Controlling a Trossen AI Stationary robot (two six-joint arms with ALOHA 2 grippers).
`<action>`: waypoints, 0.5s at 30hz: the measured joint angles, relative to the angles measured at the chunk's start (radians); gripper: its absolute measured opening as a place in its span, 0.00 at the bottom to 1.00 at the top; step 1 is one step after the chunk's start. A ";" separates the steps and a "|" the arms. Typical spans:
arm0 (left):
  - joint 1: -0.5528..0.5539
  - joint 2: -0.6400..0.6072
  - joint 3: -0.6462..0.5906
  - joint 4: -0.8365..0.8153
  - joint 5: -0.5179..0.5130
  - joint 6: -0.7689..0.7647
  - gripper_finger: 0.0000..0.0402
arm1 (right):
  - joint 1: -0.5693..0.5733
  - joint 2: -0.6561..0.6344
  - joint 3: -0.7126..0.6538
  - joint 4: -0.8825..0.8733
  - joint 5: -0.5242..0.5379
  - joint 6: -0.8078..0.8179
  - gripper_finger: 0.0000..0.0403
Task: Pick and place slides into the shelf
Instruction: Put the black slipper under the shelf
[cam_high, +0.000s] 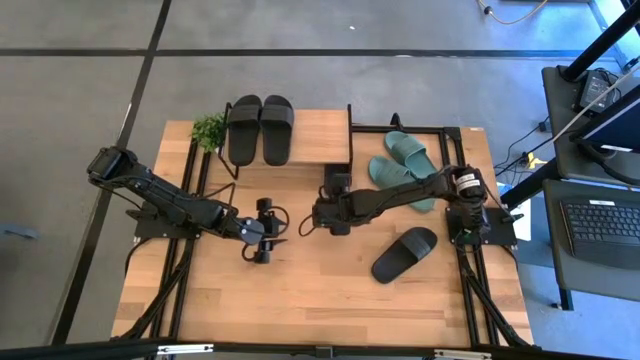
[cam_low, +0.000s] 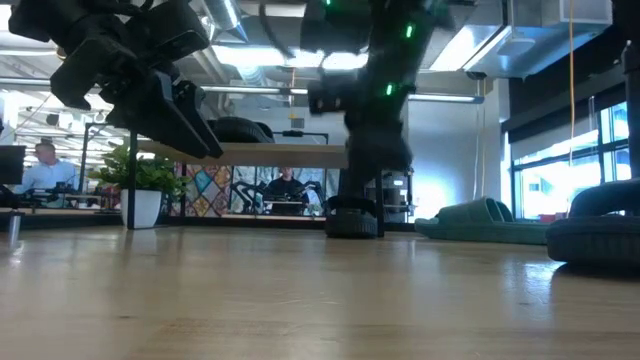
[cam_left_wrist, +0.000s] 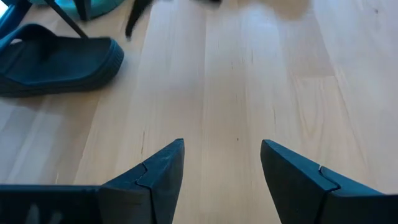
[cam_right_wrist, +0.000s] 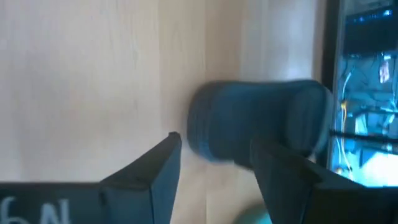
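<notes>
Black slide (cam_high: 404, 254) lies loose on the desk (cam_high: 300, 300), well apart from the shelf (cam_high: 318, 140). Right end effector (cam_high: 334, 200), open and empty beside the shelf, may clip its frame; left end effector (cam_high: 262, 232) waits open nearby.

Shelf (cam_high: 318, 140): low rack, light wood top board, thin black frame, at table's far edge. Two black slides (cam_high: 259, 127) lie side by side, soles down, on the board's left part. Two teal-green slides (cam_high: 400, 165) lie on table just right of shelf, touching. One black slide (cam_high: 404, 254) lies alone on table, angled, well apart from shelf.
</notes>
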 joint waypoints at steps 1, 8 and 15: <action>0.000 0.000 0.000 -0.010 0.000 -0.002 0.51 | 0.014 0.000 0.027 -0.056 0.003 0.032 0.48; 0.000 0.000 0.000 -0.018 0.000 -0.019 0.51 | 0.137 -0.001 0.195 -0.518 0.000 0.404 0.48; 0.000 0.000 0.000 -0.017 0.000 -0.015 0.51 | 0.321 -0.003 0.236 -0.798 -0.007 0.857 0.48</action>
